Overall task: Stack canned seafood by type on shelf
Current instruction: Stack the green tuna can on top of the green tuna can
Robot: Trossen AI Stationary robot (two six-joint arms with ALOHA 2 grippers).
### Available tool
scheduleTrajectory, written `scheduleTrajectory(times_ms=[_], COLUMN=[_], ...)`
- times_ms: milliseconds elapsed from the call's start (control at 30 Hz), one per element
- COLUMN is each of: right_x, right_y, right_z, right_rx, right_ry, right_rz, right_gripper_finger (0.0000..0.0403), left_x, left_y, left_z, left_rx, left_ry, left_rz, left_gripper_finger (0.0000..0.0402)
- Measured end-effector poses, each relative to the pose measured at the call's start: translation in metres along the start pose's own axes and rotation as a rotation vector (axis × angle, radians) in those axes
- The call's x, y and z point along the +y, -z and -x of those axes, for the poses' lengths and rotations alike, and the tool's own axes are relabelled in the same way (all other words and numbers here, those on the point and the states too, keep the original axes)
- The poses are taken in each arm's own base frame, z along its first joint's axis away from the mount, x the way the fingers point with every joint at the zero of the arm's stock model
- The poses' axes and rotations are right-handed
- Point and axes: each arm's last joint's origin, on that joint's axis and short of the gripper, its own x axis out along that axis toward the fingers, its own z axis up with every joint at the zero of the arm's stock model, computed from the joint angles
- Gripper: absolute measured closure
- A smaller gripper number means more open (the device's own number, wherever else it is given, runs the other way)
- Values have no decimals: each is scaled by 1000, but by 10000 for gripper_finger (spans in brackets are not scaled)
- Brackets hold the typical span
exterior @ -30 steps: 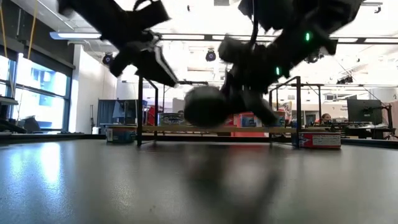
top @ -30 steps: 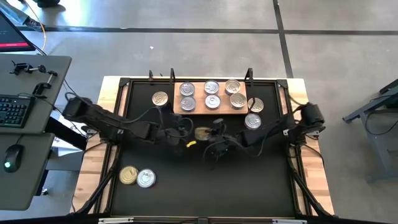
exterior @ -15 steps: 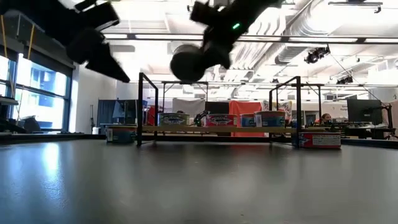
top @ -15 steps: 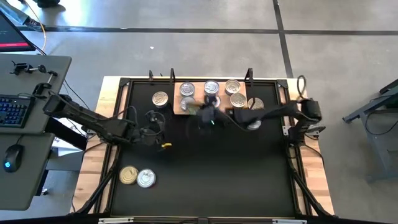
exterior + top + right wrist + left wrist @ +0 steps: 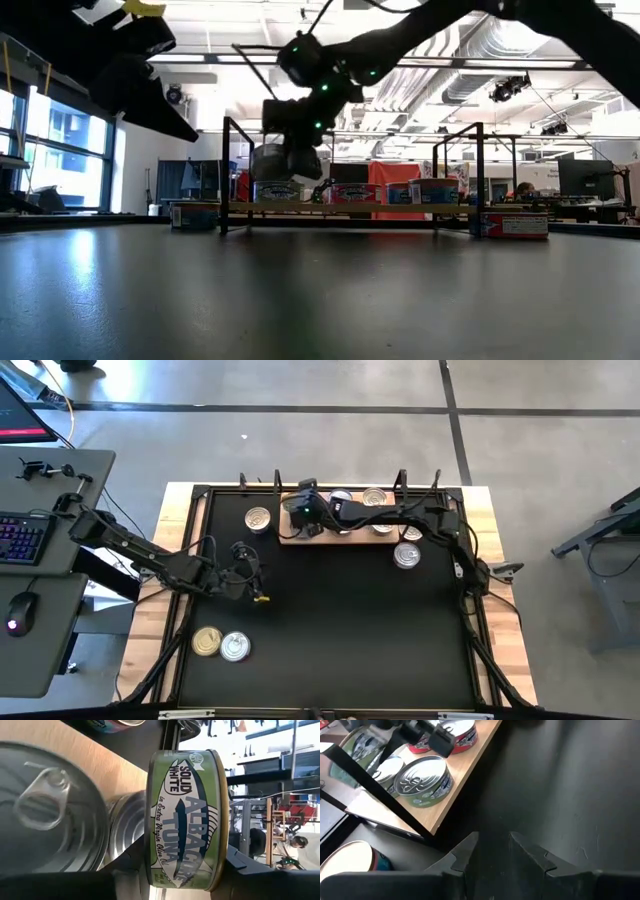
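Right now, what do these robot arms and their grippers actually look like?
Both are slim, dark, jointed arms with black cables looped along them. The left gripper has two dark, flat, wedge-shaped fingers, and there is a small yellow marking near that wrist. The right gripper is equally dark, with a small green light glowing on its wrist.

A black mat (image 5: 330,630) is spread over the wooden table (image 5: 510,650). At the left edge of the high view, a grey desk (image 5: 50,650) is seen, with a keyboard (image 5: 20,538) and a mouse (image 5: 14,625) laid on it.
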Motion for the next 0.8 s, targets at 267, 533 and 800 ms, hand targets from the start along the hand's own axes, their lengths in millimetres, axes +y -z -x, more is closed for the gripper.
scheduleTrajectory(times_ms=[267,533,800], right_x=[-4,-12,-12], right_y=[-2,-2,0], right_z=[-4,2,3], right_rx=[79,156,196], right_ry=[-3,18,3], right_rz=[-7,17,41], right_gripper_finger=[256,215,212], left_x=[-4,-6,-6], left_y=[0,1,1], left_z=[3,5,5], left_rx=[-11,-14,-13], left_ry=[23,33,32], left_rz=[-10,-15,-15], left_gripper_finger=[305,305,305])
